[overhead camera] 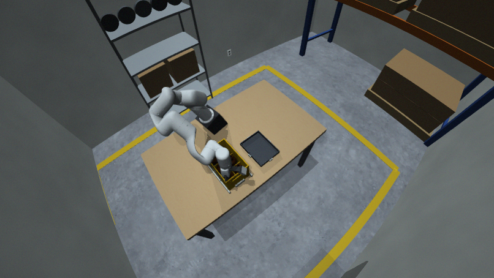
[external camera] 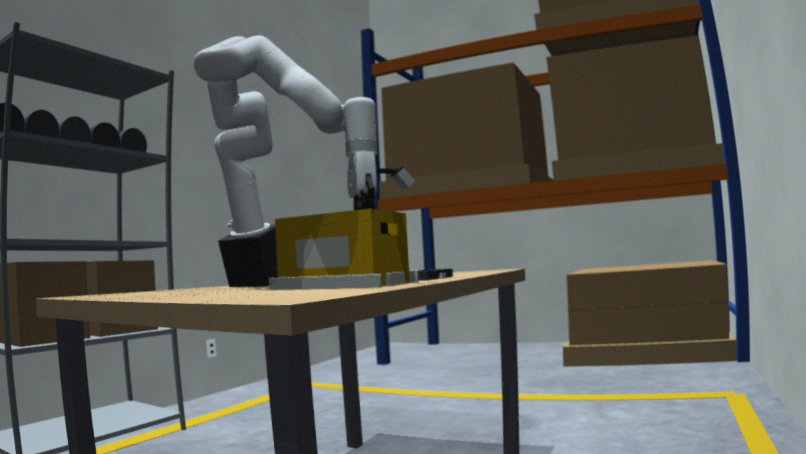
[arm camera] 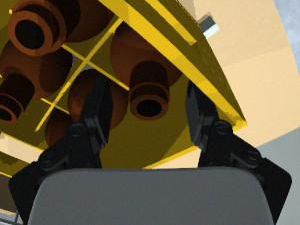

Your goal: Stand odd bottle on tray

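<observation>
If lowered askew, the parted, unloaded claw [overhead camera: 226, 175] [external camera: 364, 198] [arm camera: 148, 89] could be snagged on the crate wall [arm camera: 220, 101] beside its right-hand finger in the wrist view.

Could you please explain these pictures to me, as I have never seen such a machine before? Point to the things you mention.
The machine is one white robot arm [overhead camera: 179, 127] [external camera: 307, 84], bolted to a wooden table [overhead camera: 169, 179] [external camera: 169, 307]. One picture looks down from above, one looks from the side, just above table height, and one comes from a small camera by the arm's tip, looking past the pincer [arm camera: 150, 111] [external camera: 363, 205].

On the table stand a yellow crate [overhead camera: 243, 175] [external camera: 324, 225] [arm camera: 165, 36] with dividers and a dark, shallow tray [overhead camera: 259, 148] [external camera: 437, 273] beside it. Reddish-brown bottles stand in the crate; the nearest bottle [arm camera: 149, 94] has its neck showing between the black fingers. Nothing is held: the pincer is open.
</observation>
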`<state>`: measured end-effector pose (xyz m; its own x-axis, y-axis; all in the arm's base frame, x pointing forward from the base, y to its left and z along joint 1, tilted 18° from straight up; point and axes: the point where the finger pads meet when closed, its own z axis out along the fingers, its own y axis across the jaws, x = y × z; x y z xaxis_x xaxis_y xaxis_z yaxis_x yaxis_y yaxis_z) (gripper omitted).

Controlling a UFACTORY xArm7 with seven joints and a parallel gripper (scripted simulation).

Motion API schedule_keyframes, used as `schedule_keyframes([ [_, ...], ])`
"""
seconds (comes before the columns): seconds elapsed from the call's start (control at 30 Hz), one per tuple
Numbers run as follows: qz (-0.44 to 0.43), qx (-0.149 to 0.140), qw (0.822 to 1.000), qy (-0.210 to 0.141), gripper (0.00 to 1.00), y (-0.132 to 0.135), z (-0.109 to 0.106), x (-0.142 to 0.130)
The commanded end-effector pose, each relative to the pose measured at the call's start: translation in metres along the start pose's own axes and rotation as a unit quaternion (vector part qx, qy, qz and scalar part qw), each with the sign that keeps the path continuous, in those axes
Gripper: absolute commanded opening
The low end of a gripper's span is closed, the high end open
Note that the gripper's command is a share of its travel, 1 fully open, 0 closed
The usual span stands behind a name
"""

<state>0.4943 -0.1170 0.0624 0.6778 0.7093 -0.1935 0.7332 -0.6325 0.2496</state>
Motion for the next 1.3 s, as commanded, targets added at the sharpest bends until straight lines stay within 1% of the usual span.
schedule_keyframes([
  [0.0, 0.0, -0.002, 1.0, 0.001, 0.65, 0.0011, 0.0003, 0.0013],
  [0.73, 0.0, -0.002, 1.0, 0.001, 0.65, 0.0011, 0.0014, 0.0013],
  [0.77, 0.0, -0.002, 1.0, 0.001, 0.0, 0.0011, 0.0014, 0.0013],
  [1.27, 0.0, -0.002, 1.0, 0.001, 0.0, 0.0011, 0.0014, 0.0013],
])
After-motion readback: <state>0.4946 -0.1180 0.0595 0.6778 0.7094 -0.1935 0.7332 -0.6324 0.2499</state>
